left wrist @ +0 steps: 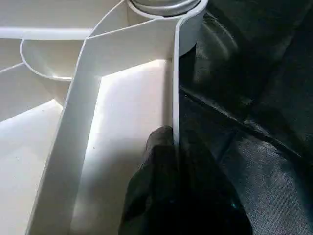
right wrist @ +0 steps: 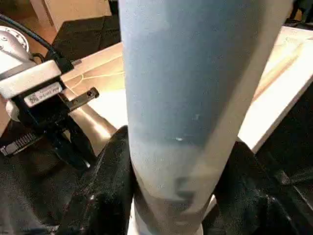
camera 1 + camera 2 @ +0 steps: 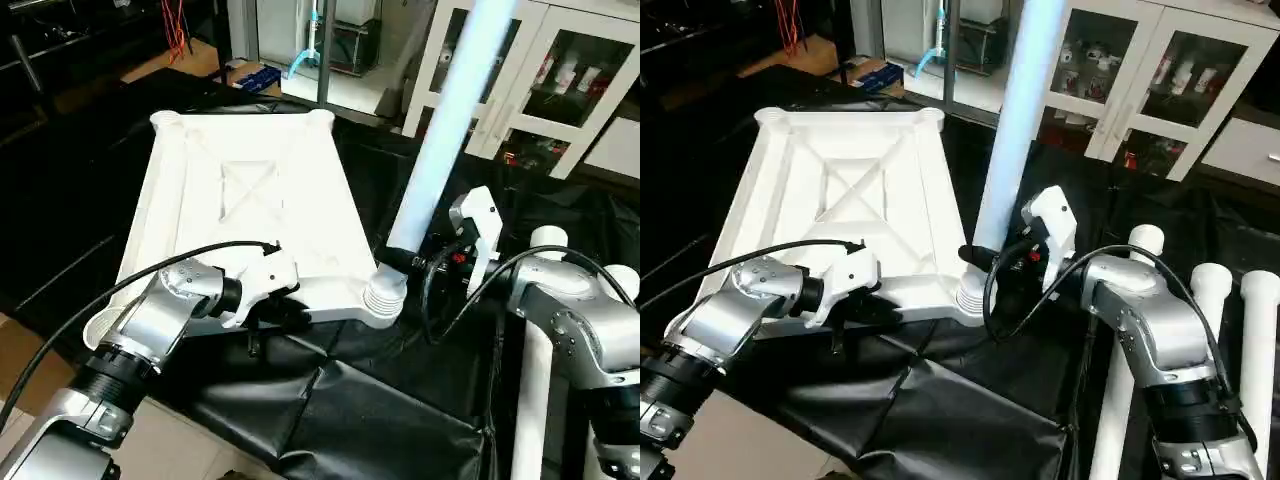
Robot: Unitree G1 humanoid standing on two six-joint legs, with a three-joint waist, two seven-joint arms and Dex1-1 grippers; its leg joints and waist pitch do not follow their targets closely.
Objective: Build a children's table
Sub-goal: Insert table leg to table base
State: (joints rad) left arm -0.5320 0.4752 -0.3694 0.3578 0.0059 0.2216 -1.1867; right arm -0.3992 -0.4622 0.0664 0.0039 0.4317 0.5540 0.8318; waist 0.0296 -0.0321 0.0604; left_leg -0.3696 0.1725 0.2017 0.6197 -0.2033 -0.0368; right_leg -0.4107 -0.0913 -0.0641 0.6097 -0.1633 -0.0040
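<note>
Right gripper clamped a leg upright in the tabletop's 5 o'clock socket; left gripper pinched its rim; seating likely needed downward pressure.

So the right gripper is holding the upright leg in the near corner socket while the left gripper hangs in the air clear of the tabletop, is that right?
Not quite. The left gripper isn't clear of the tabletop: its fingers pinch the near rim, as the left wrist view shows. The rest holds: the right gripper holds the upright leg standing in the near corner socket.
</note>
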